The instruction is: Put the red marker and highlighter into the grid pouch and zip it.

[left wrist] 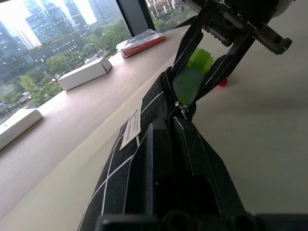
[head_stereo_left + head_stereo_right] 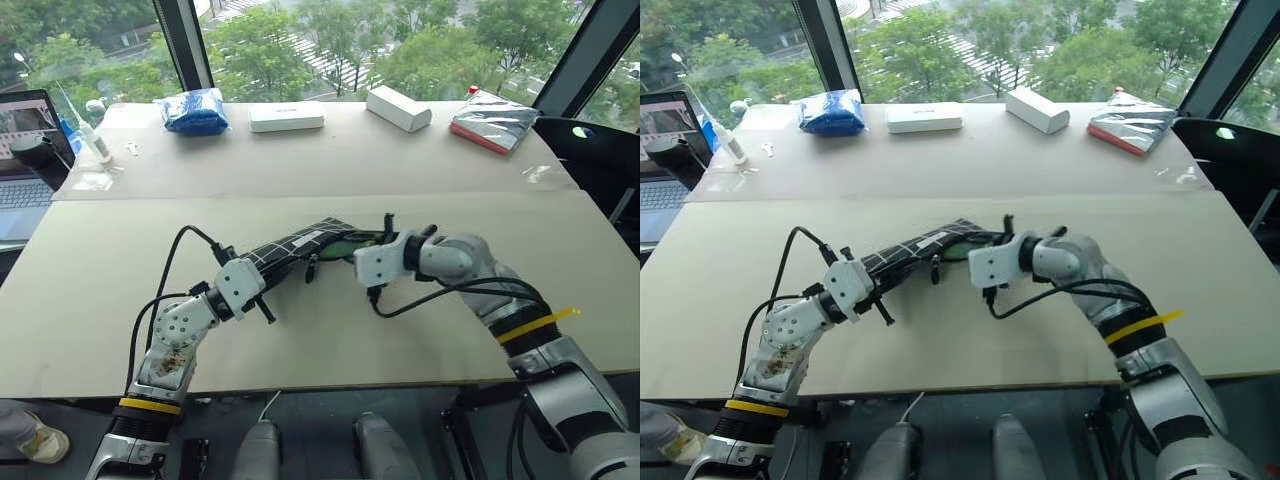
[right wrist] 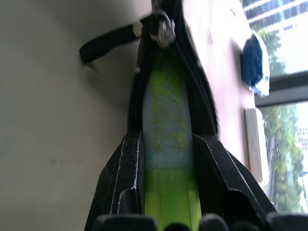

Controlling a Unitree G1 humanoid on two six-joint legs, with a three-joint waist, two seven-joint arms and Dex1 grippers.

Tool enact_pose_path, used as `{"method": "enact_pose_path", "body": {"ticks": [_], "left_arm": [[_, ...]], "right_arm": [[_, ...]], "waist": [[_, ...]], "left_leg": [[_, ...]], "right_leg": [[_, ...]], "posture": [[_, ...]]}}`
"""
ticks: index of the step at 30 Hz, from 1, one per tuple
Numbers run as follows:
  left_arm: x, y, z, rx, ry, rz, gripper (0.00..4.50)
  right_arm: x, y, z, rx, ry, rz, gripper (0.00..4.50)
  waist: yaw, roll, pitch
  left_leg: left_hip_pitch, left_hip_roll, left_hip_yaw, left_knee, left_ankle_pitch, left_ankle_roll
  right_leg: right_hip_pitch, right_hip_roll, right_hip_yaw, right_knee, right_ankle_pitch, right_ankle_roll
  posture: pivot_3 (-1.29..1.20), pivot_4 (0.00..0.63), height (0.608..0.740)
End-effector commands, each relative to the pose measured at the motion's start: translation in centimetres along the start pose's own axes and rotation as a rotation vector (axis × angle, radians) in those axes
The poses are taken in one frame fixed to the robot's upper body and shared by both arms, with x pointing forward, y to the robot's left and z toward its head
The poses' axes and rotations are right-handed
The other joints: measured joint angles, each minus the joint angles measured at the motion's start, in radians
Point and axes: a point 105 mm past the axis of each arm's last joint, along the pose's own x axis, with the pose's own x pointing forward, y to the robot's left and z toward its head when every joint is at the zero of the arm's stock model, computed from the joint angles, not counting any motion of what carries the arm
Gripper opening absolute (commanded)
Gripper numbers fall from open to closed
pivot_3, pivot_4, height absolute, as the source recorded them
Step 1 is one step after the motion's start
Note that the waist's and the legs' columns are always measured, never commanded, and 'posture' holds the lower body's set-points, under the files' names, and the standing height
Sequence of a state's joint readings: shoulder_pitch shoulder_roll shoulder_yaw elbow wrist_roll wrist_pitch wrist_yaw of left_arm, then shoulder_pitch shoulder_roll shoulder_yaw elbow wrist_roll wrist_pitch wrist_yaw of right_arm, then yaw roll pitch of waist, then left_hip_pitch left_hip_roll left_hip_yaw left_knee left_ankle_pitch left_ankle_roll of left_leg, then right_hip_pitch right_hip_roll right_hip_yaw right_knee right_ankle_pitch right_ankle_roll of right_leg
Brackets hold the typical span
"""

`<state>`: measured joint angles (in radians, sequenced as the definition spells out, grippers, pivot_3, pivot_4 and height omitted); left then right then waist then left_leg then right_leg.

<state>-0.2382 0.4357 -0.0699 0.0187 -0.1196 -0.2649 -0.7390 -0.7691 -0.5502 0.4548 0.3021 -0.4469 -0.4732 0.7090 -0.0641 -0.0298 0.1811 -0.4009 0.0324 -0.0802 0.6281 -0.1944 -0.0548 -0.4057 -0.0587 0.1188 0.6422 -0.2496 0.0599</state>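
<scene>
My left gripper (image 2: pixel 262 270) is shut on one end of the grid pouch (image 2: pixel 292 245), a black pouch with white grid lines, and holds it slanted well above the table. Its far end gapes open by the zipper pull (image 3: pixel 166 29). My right gripper (image 2: pixel 362 241) is shut on the fluorescent-green highlighter (image 1: pixel 197 60), whose paler end (image 3: pixel 167 120) is pushed into that opening. A small red tip (image 1: pixel 222 82) peeks out behind a finger of the right gripper. The rest of the red marker is hidden.
Along the table's far edge lie a blue bag (image 2: pixel 195 110), two white boxes (image 2: pixel 286 117) (image 2: pixel 398 108) and a silver-and-red packet (image 2: pixel 493 122). A laptop (image 2: pixel 25 150) and a small bottle (image 2: pixel 97 145) stand at the far left.
</scene>
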Motion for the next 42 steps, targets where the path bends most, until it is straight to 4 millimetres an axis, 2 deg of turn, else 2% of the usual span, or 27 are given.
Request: {"method": "enact_pose_path", "body": {"ticks": [1,5,9,11,13,14,17,22,24,26,27,29,32,34,37,42], "left_arm": [[0.3,0.3,1.4,0.038,-0.064,0.001,0.0],[0.3,0.4,1.5,0.037,-0.068,-0.001,0.0],[0.2,0.4,1.6,0.036,-0.072,0.001,0.0],[0.2,0.5,1.6,0.036,-0.071,0.003,0.0],[0.1,0.5,1.6,0.036,-0.069,0.006,0.0],[0.0,0.5,1.5,0.036,-0.068,0.007,0.0],[-0.1,0.5,1.4,0.035,-0.062,0.007,0.0],[-0.3,0.4,1.0,0.031,-0.048,0.005,0.0],[-0.2,0.4,0.9,0.03,-0.045,0.004,0.0],[-0.2,0.4,0.9,0.029,-0.044,0.004,0.0],[-0.2,0.4,0.9,0.029,-0.043,0.004,0.0],[-0.1,0.4,0.8,0.03,-0.043,0.005,0.0],[-0.1,0.4,0.8,0.029,-0.042,0.01,0.0],[-0.2,0.4,0.8,0.029,-0.041,0.011,0.0],[-0.2,0.3,0.8,0.028,-0.04,0.011,0.0],[-0.1,0.1,0.7,0.022,-0.042,0.01,0.0]], "right_arm": [[1.0,-0.9,2.0,-0.147,-0.09,-0.013,1.05],[1.9,-1.5,2.6,-0.223,-0.133,-0.034,1.05],[2.5,-1.9,2.8,-0.212,-0.16,-0.057,1.05],[2.3,-1.9,2.2,-0.171,-0.144,-0.056,2.05],[1.9,-2.5,1.2,-0.135,-0.104,-0.081,2.7],[1.6,-3.0,0.7,-0.119,-0.09,-0.097,2.93],[0.3,-4.8,-0.5,-0.088,-0.062,-0.176,2.93],[-2.9,-7.8,-0.9,0.23,-0.141,-0.281,2.93],[-4.5,-7.6,-0.9,0.485,-0.183,-0.209,2.93],[-6.2,-7.5,0.1,0.671,-0.27,-0.155,2.93],[-7.0,-7.9,0.3,0.777,-0.301,-0.158,2.93],[-8.1,-8.6,0.0,0.873,-0.305,-0.217,2.93],[-9.1,-9.4,-1.6,0.984,-0.218,-0.348,2.93],[-9.5,-9.5,-3.8,1.067,-0.091,-0.463,2.93],[-10.3,-8.6,-7.0,1.223,0.135,-0.607,2.93],[-11.4,-6.5,-8.3,1.383,0.337,-0.722,2.93]], "waist": [[0.0,0.0,0.0],[0.001,0.0,0.0],[-0.001,0.0,0.0],[-0.001,0.0,0.0],[-0.002,0.0,0.0],[-0.002,0.0,0.0],[-0.002,0.0,0.0],[-0.002,0.0,0.0],[-0.002,0.0,0.0],[0.001,0.0,0.0],[0.002,0.0,0.0],[0.004,0.0,0.0],[0.002,0.0,0.0],[0.002,0.0,0.0],[0.003,0.0,0.0],[0.005,0.0,0.0]], "left_leg": [[0.0,0.0,0.0,0.0,0.0,0.0],[0.0,0.0,0.0,0.0,0.0,0.0],[0.0,0.0,0.0,0.0,0.0,0.0],[0.0,0.0,0.0,0.0,0.0,0.0],[0.0,0.0,0.0,0.0,0.0,0.0],[0.001,0.0,0.0,0.0,0.0,0.0],[0.0,0.0,0.0,0.0,0.0,0.0],[0.001,0.0,0.0,0.0,0.0,0.0],[0.0,0.0,-0.001,0.0,0.0,0.0],[0.0,0.0,-0.001,0.0,0.0,0.0],[0.0,0.0,-0.001,0.0,0.0,0.0],[0.0,0.0,-0.001,0.001,0.0,0.0],[0.001,0.0,-0.001,0.001,0.0,0.0],[0.001,0.0,-0.001,0.001,0.0,0.0],[0.0,0.0,-0.001,0.001,0.0,0.0],[-0.003,0.0,-0.001,0.001,0.0,0.0]], "right_leg": [[0.0,0.0,0.0,0.0,0.0,0.0],[0.0,0.0,0.0,0.0,0.0,0.0],[0.0,0.0,0.0,0.0,0.0,0.0],[0.0,0.0,0.0,0.0,0.0,0.0],[0.0,0.0,0.0,0.0,0.0,0.0],[0.0,0.0,0.0,0.001,0.0,0.0],[0.0,0.0,0.0,0.001,0.0,0.0],[0.001,0.0,0.0,0.001,0.0,-0.001],[0.001,0.0,0.0,0.001,0.0,-0.001],[0.001,0.0,0.0,0.001,0.0,-0.001],[0.001,0.0,0.0,0.001,0.0,0.0],[0.001,0.0,0.0,0.002,0.0,-0.001],[0.001,0.0,0.0,0.003,0.0,-0.001],[0.001,0.0,0.0,0.002,0.0,-0.001],[0.0,0.0,0.0,0.002,0.0,-0.001],[-0.003,0.0,0.0,0.003,0.0,-0.001]], "posture": [[0.0,0.15,0.74],[0.0,0.15,0.74],[0.0,0.15,0.74],[0.0,0.15,0.74],[0.0,0.15,0.74],[0.0,0.15,0.74],[0.0,0.15,0.74],[0.0,0.15,0.74],[0.0,0.15,0.74],[0.0,0.15,0.74],[0.0,0.15,0.74],[0.0,0.15,0.74],[0.0,0.15,0.74],[0.0,0.15,0.74],[0.0,0.15,0.74],[0.0,0.15,0.74]]}}
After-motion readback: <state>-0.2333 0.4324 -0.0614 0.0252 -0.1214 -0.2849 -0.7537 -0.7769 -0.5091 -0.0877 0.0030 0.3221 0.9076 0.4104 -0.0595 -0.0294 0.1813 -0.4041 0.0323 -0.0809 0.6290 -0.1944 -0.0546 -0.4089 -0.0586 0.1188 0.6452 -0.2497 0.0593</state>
